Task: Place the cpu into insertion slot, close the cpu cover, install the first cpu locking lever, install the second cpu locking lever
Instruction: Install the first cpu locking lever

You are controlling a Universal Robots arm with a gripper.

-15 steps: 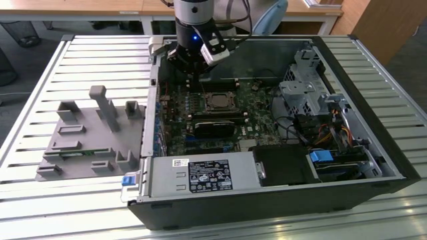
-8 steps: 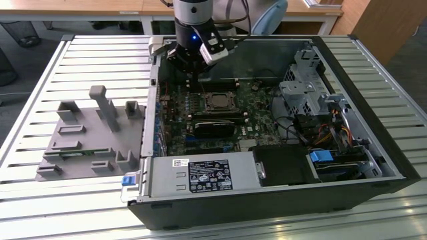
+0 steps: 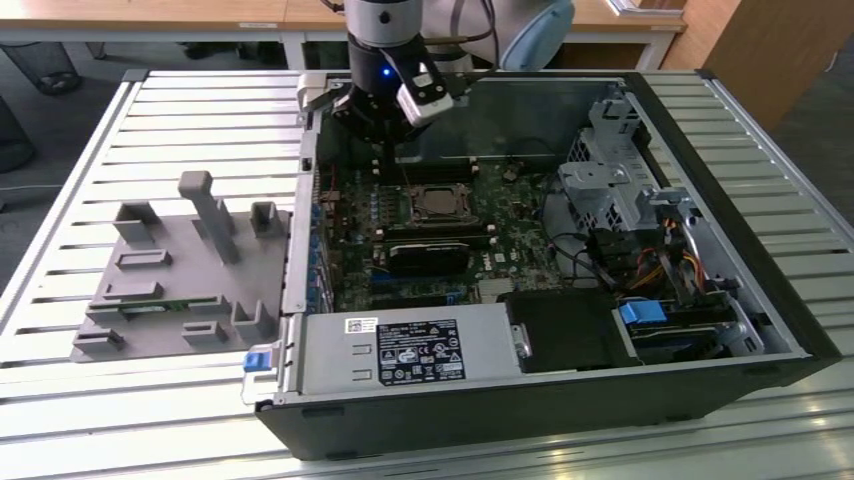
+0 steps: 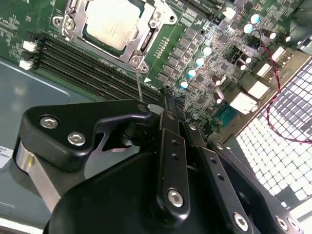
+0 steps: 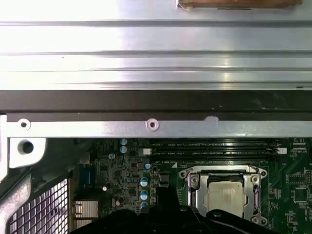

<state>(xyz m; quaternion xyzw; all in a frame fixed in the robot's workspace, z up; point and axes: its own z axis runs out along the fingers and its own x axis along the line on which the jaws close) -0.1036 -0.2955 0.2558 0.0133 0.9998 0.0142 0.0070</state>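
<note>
The cpu [image 3: 435, 204] [image 4: 109, 19] [image 5: 225, 192] lies flat in the insertion slot [image 3: 408, 196] on the green board inside the open computer case. The silver cpu cover [image 4: 142, 43] [image 5: 195, 181] lies down around it, with the chip's metal top showing through its window. A thin wire locking lever [image 4: 138, 83] rises from a corner of the socket up to my gripper [image 3: 388, 138] [image 4: 155, 108]. The gripper hangs over the far side of the socket, and its fingers are drawn together at the lever's upper end.
Long black memory slots [image 4: 83, 68] [image 5: 214, 147] run beside the socket. A black heatsink block [image 3: 430, 252] sits nearer the front, with the power supply [image 3: 407, 352] below it. Drive cages and cables [image 3: 641, 210] fill the exterior view's right. A grey fixture [image 3: 180, 270] stands on the slatted table.
</note>
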